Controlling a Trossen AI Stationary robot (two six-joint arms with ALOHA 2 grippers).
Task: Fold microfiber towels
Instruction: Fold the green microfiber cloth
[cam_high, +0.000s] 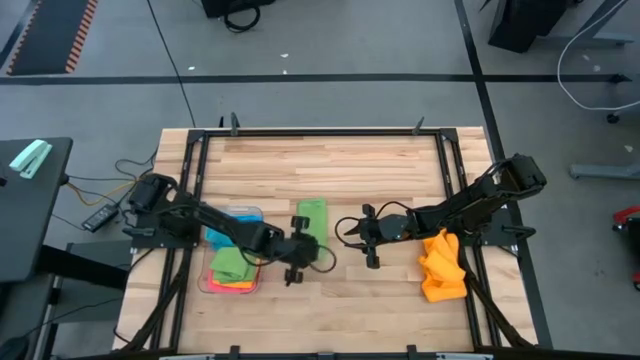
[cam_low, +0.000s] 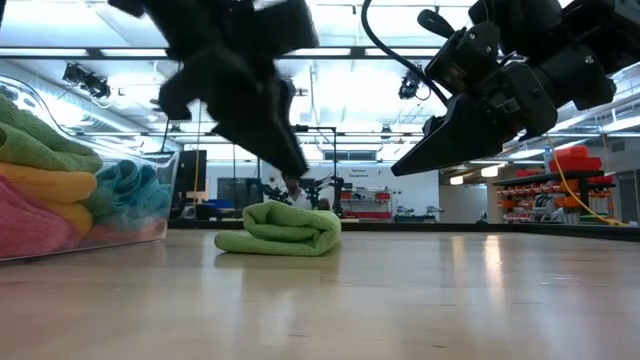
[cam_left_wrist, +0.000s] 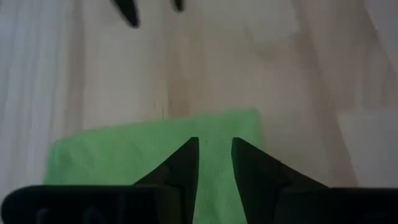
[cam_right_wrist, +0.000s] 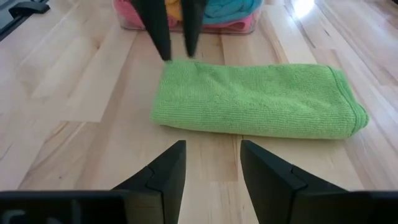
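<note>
A green microfiber towel (cam_right_wrist: 255, 99), folded into a long thick strip, lies flat on the wooden table (cam_high: 330, 170) near its middle; it also shows in the high view (cam_high: 312, 220) and the low view (cam_low: 280, 228). My left gripper (cam_right_wrist: 178, 55) hangs just above the towel's near end on the tray side, fingers slanting down, open by a narrow gap with nothing between them (cam_left_wrist: 214, 155). In the low view its tips (cam_low: 295, 168) stand clear above the towel. My right gripper (cam_right_wrist: 212, 165) hovers open beside the towel's right side (cam_high: 365, 235).
A clear plastic tray (cam_high: 210, 285) at the left holds folded pink, green, blue and orange towels (cam_low: 60, 190). A heap of orange towels (cam_high: 442, 265) lies at the right, near the right arm. Black frame rails (cam_high: 320, 130) run round the table's edges.
</note>
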